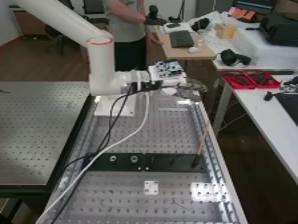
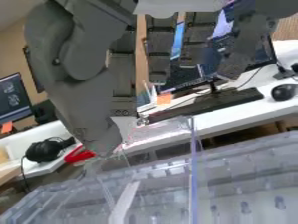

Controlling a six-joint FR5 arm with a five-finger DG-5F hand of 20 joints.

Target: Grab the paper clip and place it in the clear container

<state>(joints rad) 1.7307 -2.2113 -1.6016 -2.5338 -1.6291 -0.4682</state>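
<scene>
At the far end of the bench, the hand (image 1: pixel 189 89) is held out level from the arm's wrist. Dark grey in the wrist view, the hand (image 2: pixel 81 65) has its thumb and nearest finger brought together at their tips, while the other fingers are straighter. A thin pinkish outline, apparently the paper clip (image 2: pixel 122 146), sits at the pinched tips, partly hidden by the thumb. Close by and below is the clear container (image 2: pixel 193 172), with transparent walls and a bluish upright edge.
The perforated metal bench (image 1: pixel 166 127) carries a dark plate (image 1: pixel 159 162) with an upright wooden stick (image 1: pixel 202 140) at its right. Cables hang along the bench's left side. Red trays (image 1: pixel 249 79) stand on the white side table (image 1: pixel 266 107). A keyboard (image 2: pixel 206 104) lies beyond the container.
</scene>
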